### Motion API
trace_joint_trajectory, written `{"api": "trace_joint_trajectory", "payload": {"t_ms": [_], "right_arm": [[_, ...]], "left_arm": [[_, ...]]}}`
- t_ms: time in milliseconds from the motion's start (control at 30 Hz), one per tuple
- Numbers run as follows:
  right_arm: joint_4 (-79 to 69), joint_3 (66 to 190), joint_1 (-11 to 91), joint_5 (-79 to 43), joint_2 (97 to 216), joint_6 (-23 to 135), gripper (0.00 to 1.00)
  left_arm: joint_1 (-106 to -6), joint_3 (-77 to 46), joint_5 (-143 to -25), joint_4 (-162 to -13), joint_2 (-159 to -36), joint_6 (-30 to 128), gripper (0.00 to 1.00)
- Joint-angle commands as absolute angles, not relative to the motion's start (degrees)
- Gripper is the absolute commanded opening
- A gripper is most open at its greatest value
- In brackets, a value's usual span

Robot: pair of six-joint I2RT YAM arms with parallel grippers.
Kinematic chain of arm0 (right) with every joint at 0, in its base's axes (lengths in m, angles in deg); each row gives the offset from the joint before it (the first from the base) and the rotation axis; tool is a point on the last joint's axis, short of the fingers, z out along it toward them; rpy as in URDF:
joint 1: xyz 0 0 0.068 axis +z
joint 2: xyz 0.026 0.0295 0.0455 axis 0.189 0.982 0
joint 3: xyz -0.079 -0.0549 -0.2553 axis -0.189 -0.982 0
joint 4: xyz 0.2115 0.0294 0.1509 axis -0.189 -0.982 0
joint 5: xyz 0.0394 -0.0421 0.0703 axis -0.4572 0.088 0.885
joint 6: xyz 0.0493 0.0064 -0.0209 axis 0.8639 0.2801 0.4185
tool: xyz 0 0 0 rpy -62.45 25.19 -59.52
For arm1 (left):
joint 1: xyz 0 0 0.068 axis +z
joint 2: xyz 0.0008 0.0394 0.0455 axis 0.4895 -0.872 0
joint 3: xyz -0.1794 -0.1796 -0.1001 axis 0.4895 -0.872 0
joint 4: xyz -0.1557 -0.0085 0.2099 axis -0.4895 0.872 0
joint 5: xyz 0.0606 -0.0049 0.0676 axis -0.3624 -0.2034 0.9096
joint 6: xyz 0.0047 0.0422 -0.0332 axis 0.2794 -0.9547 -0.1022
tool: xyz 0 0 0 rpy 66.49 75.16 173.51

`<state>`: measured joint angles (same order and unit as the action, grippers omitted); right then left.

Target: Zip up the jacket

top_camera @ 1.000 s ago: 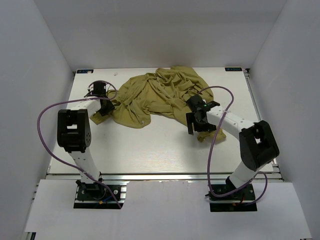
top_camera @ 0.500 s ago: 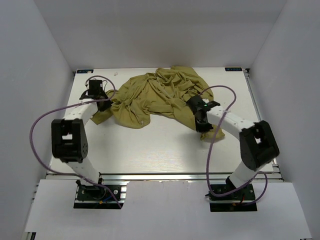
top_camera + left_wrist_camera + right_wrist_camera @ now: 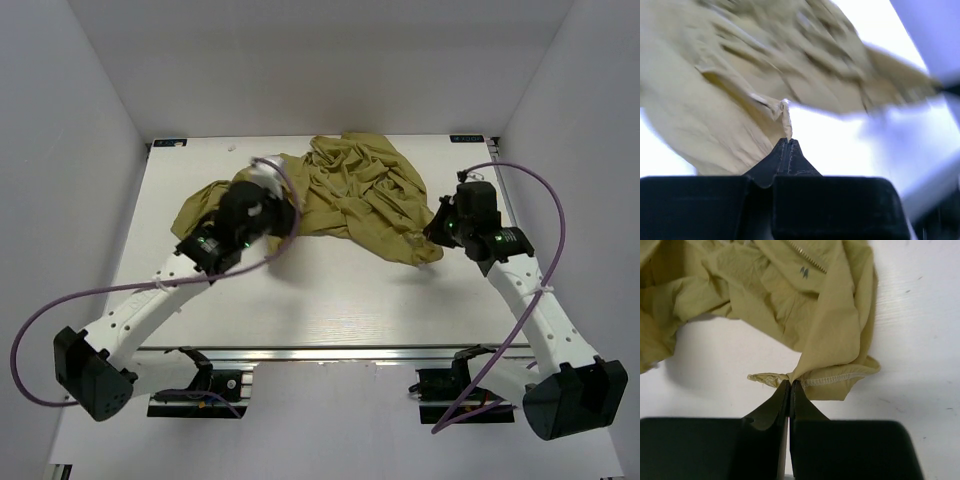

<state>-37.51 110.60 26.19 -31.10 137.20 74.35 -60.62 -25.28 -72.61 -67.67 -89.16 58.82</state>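
Observation:
The olive jacket lies crumpled across the back of the table, stretched between my two arms. My left gripper is raised over its left part and is shut on a thin fabric edge. The cloth hangs away to the left of the tips, and that view is blurred. At the right end, my right gripper is shut on a stitched hem corner, held well above the table. A short run of zipper teeth shows at the top of the right wrist view. The zipper slider is not visible.
The white table has white walls on the left, right and back. A purple cable loops along the left arm, and another purple cable arcs over the right arm.
Both grippers have shut on jacket fabric. The left arm has risen and swung right, and the right arm has pulled its corner right. The jacket now spans between them.

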Motion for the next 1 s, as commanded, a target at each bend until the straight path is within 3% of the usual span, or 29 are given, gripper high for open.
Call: {"api": "trace_joint_trajectory", "payload": {"t_ms": [0,233,333,367,400,633,800,867,900,967], "right_arm": [[-35.35,107.55,24.35,-22.93,135.72,75.61,0.00],[-33.24,102.27,20.13,-20.03,132.47,77.19,0.00],[-30.87,101.30,18.72,-14.85,132.64,76.58,0.00],[-30.34,101.47,18.28,-13.36,132.73,75.62,0.00],[-29.90,101.73,18.11,-10.82,133.16,74.92,0.00],[-28.67,107.01,17.93,0.61,134.22,69.47,0.00],[-26.55,103.41,21.25,14.23,134.13,65.96,0.00],[-31.45,102.62,32.35,9.28,135.01,61.92,0.00],[-33.48,101.74,36.61,0.63,136.23,61.29,0.00],[-37.53,99.55,42.25,-0.95,137.82,60.94,0.00]], "left_arm": [[-73.54,-28.31,-72.51,-61.38,-88.28,53.54,0.00],[-100.39,-36.40,-68.48,-59.26,-97.05,56.78,0.00],[-102.34,-37.64,-67.95,-59.61,-100.66,60.03,0.48],[-102.34,-37.64,-66.12,-59.44,-100.84,60.65,0.90],[-102.34,-37.64,-64.71,-59.35,-99.80,61.18,0.98],[-101.38,-37.73,-50.38,-60.15,-84.01,65.74,0.98],[-85.67,-39.14,-55.44,-60.76,-78.79,69.70,0.98],[-79.09,-37.82,-58.27,-59.00,-80.27,71.55,0.98],[-77.75,-37.47,-58.28,-58.74,-80.97,71.90,0.98],[-75.55,-36.33,-58.28,-58.21,-82.82,72.52,0.98]]}}
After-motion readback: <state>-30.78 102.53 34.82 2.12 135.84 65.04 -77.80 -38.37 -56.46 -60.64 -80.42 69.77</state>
